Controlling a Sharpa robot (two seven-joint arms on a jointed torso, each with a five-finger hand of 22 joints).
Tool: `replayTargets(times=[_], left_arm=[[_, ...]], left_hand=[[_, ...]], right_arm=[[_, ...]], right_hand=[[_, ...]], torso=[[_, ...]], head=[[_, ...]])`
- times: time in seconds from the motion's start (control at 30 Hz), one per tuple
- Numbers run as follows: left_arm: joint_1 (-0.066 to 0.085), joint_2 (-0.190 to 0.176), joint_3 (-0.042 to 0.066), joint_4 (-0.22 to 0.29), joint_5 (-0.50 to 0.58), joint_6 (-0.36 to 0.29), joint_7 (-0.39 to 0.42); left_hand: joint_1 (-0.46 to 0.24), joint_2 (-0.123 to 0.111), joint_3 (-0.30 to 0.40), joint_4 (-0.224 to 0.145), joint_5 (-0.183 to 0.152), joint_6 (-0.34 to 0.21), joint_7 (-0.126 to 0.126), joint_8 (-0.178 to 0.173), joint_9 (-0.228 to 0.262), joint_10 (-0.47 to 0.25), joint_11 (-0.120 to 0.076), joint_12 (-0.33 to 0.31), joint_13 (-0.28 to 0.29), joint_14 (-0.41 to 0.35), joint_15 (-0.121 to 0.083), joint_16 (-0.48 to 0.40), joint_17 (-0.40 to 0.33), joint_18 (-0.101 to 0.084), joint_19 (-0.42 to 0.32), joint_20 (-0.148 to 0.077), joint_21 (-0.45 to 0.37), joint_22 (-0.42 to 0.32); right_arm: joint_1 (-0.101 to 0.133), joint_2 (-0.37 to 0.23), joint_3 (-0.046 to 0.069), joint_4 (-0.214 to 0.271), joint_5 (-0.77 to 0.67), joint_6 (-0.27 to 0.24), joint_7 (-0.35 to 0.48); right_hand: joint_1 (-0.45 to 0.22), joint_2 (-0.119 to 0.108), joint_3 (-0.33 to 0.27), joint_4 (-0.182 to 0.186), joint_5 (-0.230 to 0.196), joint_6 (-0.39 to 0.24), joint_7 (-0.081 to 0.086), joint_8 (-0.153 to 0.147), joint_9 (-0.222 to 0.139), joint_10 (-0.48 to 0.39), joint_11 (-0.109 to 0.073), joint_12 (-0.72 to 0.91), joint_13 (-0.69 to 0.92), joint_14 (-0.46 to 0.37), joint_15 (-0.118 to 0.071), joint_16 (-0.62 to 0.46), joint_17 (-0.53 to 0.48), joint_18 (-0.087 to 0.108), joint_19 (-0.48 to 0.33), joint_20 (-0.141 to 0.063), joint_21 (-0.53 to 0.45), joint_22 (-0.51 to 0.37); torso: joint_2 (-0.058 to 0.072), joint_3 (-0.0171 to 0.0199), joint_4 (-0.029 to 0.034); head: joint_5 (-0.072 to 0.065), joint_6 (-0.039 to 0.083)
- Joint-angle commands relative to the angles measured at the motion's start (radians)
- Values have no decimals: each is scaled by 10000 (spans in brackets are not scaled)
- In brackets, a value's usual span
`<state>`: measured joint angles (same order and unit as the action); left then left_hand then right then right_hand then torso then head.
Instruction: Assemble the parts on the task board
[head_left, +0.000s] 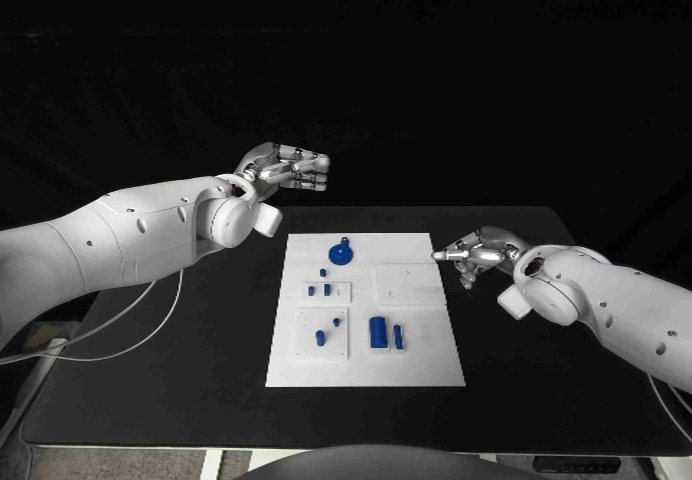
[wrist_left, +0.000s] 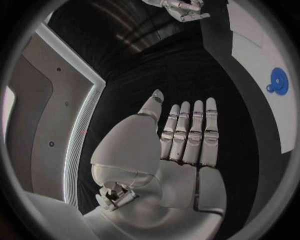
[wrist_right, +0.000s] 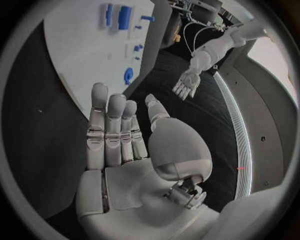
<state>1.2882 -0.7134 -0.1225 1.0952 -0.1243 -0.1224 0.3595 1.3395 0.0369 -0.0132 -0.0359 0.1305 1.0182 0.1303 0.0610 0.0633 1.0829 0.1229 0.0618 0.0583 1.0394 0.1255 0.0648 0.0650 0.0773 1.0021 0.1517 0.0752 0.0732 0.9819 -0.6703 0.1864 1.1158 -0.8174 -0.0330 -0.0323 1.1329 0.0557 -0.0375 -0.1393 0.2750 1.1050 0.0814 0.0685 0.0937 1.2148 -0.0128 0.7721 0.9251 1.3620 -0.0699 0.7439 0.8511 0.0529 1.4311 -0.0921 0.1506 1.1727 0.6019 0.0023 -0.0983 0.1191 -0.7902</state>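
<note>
The left hand (head_left: 289, 167) is hovering off the board's (head_left: 433, 360) ten-o'clock corner, over the black table's (head_left: 173, 380) far edge; its wrist view is showing the palm (wrist_left: 181, 150) flat, the fingers straight and side by side, the thumb standing a little off, and nothing in its hold. The fingers of that hand are reaching in past the line of the board's left edge. The board is sitting lengthwise in the middle of the table, its long edges running from six toward twelve o'clock, with open black surface on every side. The parts are resting on it: a round disc (head_left: 340, 254) with a small knob at the board's twelve-o'clock end, also showing in the left wrist view (wrist_left: 279, 81); a tiny peg (head_left: 322, 271) just below it; two short pins (head_left: 327, 290) in a shallow recess; two more small pieces (head_left: 327, 330) in a lower recess toward seven o'clock; and a cylinder (head_left: 378, 332) with a thin bar (head_left: 398, 337) just beside it near the centre. A square recess (head_left: 404, 281) at the board's two o'clock is standing bare. The right hand (head_left: 476, 250) is hanging just off the board's right edge at about two o'clock, near it but apart from it; its wrist view is showing the fingers (wrist_right: 112, 130) extended together, the thumb out a little, gripping nothing.
</note>
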Motion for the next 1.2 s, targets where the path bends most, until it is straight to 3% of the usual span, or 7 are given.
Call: replayTargets(times=[0.03, 0.87, 0.9, 0.93, 0.97, 1.03, 1.2], left_arm=[[-37, 112, 8, -231, 302, -190, 431], [-372, 701, 17, -1813, 1287, -94, 592], [-359, 658, 9, -1793, 1016, -154, 381], [-365, 654, 13, -1774, 1017, -172, 385], [-386, 641, 25, -1706, 1019, -237, 397], [-434, 609, 54, -1551, 1025, -388, 426], [-664, 459, 192, -808, 1050, -1106, 565]], left_hand=[[10, 115, 48, -9, -35, 8, -89, 16, 3, 3, -75, -36, 2, -45, -39, -50, -10, 217, -15, 119, -29, -5], [-130, 42, -266, -10, -290, -1621, -48, -36, -74, -995, 22, -38, -9, -721, 103, -58, -43, 808, -540, 721, -67, -34], [-4092, -369, 132, 359, -1305, -10182, -1303, -610, -633, -10829, -1229, -618, -583, -10394, -1255, -648, -650, -773, -10021, -1517, -752, -732], [-4289, -369, 132, 359, -1305, -10182, -1303, -610, -633, -10829, -1229, -618, -583, -10394, -1255, -648, -650, -773, -10021, -1517, -752, -732], [-4690, -369, 132, 359, -1305, -10182, -1303, -610, -633, -10829, -1229, -618, -583, -10394, -1255, -648, -650, -773, -10021, -1517, -752, -732], [-5329, -369, 132, 359, -1305, -10182, -1303, -610, -633, -10829, -1229, -618, -583, -10394, -1255, -648, -650, -773, -10021, -1517, -752, -732], [-13395, -369, 132, 359, -1305, -10182, -1303, -610, -633, -10829, -1229, -618, -583, -10394, -1255, -648, -650, -773, -10021, -1517, -752, -732]], right_arm=[[89, 209, 110, -668, 1735, -37, 1797], [243, 1458, 883, -3194, 4494, 687, 3142], [238, 1442, 868, -3177, 4133, 497, 2759], [240, 1436, 861, -3158, 4143, 478, 2765], [243, 1414, 838, -3092, 4177, 411, 2789], [252, 1364, 784, -2939, 4257, 255, 2844], [294, 1124, 526, -2210, 4639, -488, 3105]], right_hand=[[40, 125, 54, -136, 38, -125, 94, -44, -57, -521, 131, -821, -774, -607, 184, -769, -519, 111, -546, 198, -717, -650], [61, 498, 400, -590, -229, -1885, 502, -103, -355, -2027, 1565, -7124, -8672, -3163, 2089, -6808, -7908, 901, -5055, 2844, -633, -11058], [-3351, -557, 375, 1393, -2750, -11050, -814, -685, -937, -5051, 128, -7721, -9251, -6285, 699, -7439, -8511, -529, -14311, 921, -1506, -11727], [-3496, -557, 375, 1393, -2750, -11050, -814, -685, -937, -12148, 128, -7721, -9251, -6457, 699, -7439, -8511, -529, -14311, 921, -1506, -11727], [-3838, -557, 375, 1393, -2750, -11050, -814, -685, -937, -12148, 128, -7721, -9251, -13620, 699, -7439, -8511, -529, -14311, 921, -1506, -11727], [-11329, -557, 375, 1393, -2750, -11050, -814, -685, -937, -12148, 128, -7721, -9251, -13620, 699, -7439, -8511, -529, -14311, 921, -1506, -11727], [-11329, -557, 375, 1393, -2750, -11050, -814, -685, -937, -12148, 128, -7721, -9251, -13620, 699, -7439, -8511, -529, -14311, 921, -1506, -11727]], torso=[[-202, -61, -10], [-690, 115, 32], [-674, 101, 27], [-673, 100, 34], [-671, 96, 59], [-665, 89, 117], [-637, 53, 393]], head=[[40, 117], [85, 633], [67, 615], [57, 624], [25, 658], [-51, 736], [-415, 1108]])
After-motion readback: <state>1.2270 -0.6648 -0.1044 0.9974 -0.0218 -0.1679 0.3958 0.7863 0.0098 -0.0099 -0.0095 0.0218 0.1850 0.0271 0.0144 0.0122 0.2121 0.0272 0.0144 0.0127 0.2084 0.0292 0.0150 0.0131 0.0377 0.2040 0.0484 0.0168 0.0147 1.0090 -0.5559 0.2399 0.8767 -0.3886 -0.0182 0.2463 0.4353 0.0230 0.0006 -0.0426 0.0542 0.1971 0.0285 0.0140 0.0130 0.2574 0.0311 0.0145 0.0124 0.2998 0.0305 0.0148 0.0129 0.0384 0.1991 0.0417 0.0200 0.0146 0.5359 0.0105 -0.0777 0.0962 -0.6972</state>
